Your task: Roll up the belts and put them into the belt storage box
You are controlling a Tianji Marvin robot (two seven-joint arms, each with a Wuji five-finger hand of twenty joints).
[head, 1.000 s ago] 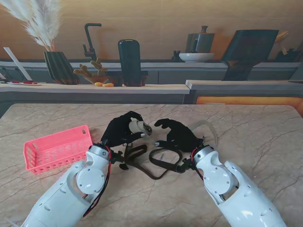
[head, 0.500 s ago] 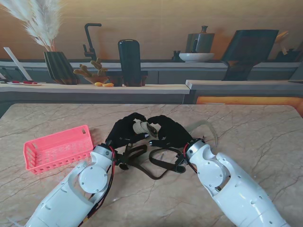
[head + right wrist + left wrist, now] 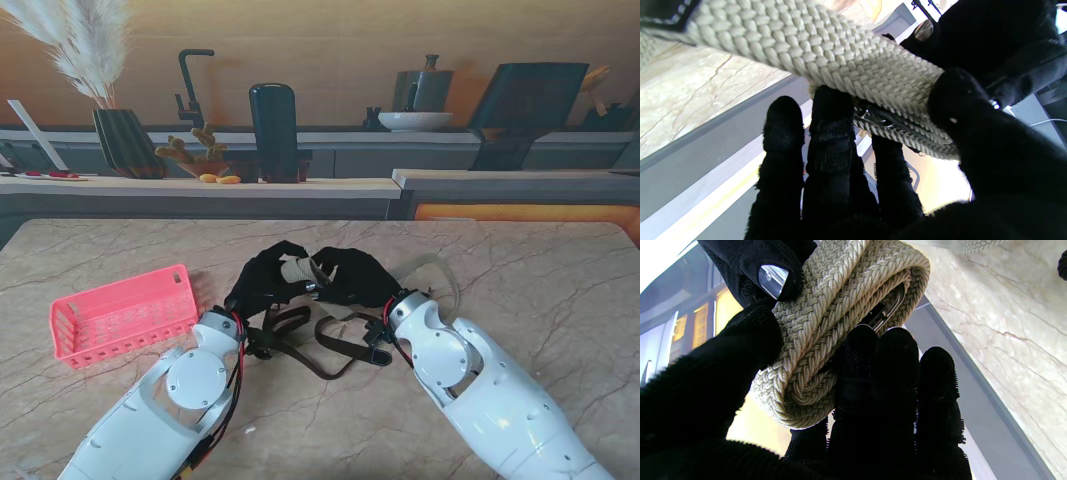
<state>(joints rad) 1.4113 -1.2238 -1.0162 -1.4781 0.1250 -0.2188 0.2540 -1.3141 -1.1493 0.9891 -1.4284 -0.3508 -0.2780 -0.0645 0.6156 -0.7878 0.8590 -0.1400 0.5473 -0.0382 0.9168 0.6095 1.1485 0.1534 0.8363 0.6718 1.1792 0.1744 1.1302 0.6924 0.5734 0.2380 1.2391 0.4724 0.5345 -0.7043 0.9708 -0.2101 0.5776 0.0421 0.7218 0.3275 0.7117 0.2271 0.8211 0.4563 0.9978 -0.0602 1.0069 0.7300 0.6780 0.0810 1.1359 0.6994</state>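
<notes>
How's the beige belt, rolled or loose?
Partly rolled: coil in both hands, tail hanging by the right hand.

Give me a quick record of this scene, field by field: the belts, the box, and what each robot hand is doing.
woven belt: cream, partly rolled, held off the table between both hands
left robot hand: shut on the roll
right robot hand: gripping the same roll
dark belt: loose on the table, nearer to me than the hands
storage box: pink basket, on the left, no belt visible inside
</notes>
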